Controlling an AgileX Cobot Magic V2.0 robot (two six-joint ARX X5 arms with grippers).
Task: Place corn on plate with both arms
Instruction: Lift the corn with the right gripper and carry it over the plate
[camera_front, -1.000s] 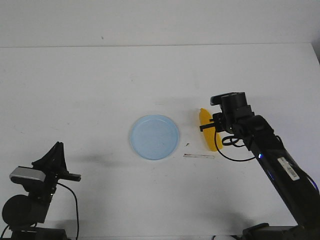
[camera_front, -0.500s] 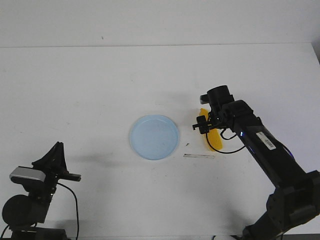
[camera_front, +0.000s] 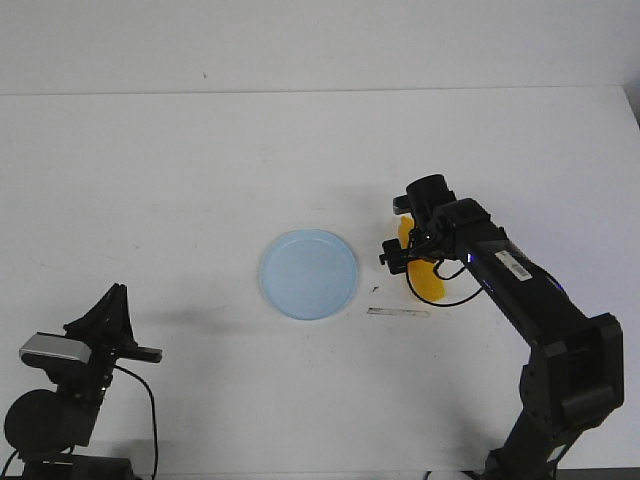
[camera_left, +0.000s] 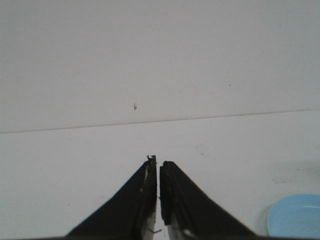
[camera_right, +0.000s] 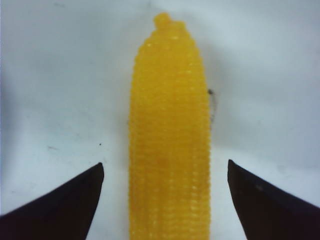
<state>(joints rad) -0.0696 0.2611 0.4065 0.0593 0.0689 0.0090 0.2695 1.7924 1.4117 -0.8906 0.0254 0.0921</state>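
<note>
Closest to the robot, the black left gripper (camera_front: 112, 305) is held high above the near left corner of the white table (camera_front: 180, 170) — its two pointed fingers are pressed together, holding nothing. Farther out, near the middle, sits the round pale blue plastic plate (camera_front: 309, 273). A thin grey strip (camera_front: 398, 312) lies on the table just right of it. Beyond that strip lies the bright yellow toy corn cob (camera_right: 169, 140), right of the plate and not on it. The black right gripper (camera_front: 412, 250) hangs over the corn — its fingers spread wide, one on each side, not touching it.
</note>
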